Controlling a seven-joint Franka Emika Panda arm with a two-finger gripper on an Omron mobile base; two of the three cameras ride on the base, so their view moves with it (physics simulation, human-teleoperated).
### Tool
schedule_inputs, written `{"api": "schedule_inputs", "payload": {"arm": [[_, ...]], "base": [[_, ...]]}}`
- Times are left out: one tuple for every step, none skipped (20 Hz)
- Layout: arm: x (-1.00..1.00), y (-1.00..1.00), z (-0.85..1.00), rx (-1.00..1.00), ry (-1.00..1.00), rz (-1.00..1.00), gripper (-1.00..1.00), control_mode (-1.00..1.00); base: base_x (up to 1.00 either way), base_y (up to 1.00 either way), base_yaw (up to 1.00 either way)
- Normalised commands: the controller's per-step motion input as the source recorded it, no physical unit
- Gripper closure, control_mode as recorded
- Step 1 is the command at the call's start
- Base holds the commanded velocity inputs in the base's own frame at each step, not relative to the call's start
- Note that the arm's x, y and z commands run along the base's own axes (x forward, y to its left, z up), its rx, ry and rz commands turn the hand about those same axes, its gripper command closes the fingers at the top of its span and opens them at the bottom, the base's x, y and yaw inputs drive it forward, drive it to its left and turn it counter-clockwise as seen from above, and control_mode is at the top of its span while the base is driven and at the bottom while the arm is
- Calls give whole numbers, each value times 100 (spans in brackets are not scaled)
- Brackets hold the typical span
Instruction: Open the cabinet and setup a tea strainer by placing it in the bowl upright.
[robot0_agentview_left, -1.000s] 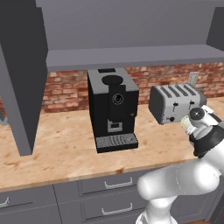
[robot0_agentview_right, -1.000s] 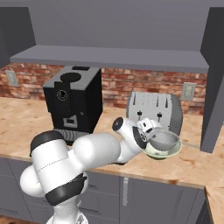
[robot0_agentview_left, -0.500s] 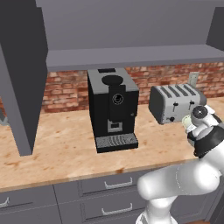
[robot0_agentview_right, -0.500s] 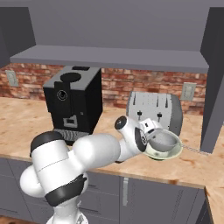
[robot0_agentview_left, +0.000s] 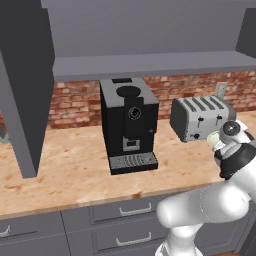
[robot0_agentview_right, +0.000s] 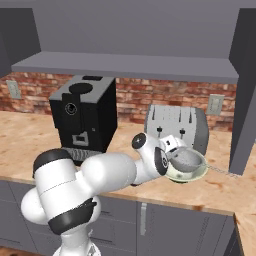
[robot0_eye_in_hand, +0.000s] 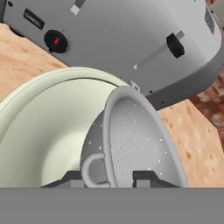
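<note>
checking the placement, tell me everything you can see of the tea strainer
The tea strainer is a grey metal half-sphere, perforated with fine holes, with a raised rim and a small loop on its outside. It sits inside the pale bowl, tipped on its side with the opening facing sideways, in front of the silver toaster. The claw is open around its rim. A thin wire handle juts out past the bowl.

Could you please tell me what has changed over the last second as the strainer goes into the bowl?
Very little. The hand, open around the tea strainer's edge, has eased it slightly lower toward the bowl; the mesh cup now sits over the bowl's inside. The bowl, toaster, coffee machine and open cabinet stayed put.
</note>
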Motion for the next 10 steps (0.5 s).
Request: {"api": "schedule_inputs", "payload": {"arm": [[0, 15, 0, 0, -2, 0, 100, -100], [0, 14, 0, 0, -1, 0, 100, -100], [0, 15, 0, 0, 0, 0, 100, -100], [0, 15, 0, 0, 0, 0, 100, -100], [0, 16, 0, 0, 0, 0, 100, -100], [0, 14, 0, 0, 0, 0, 100, -100], [0, 12, 0, 0, 0, 0, 100, -100], [0, 6, 0, 0, 0, 0, 100, -100], [0, 1, 0, 0, 0, 0, 100, -100], [0, 0, 0, 0, 0, 0, 100, -100]], "base": [[0, 0, 0], [0, 0, 0], [0, 0, 0], [0, 0, 0], [0, 0, 0], [0, 0, 0], [0, 0, 0], [0, 0, 0], [0, 0, 0], [0, 0, 0]]}}
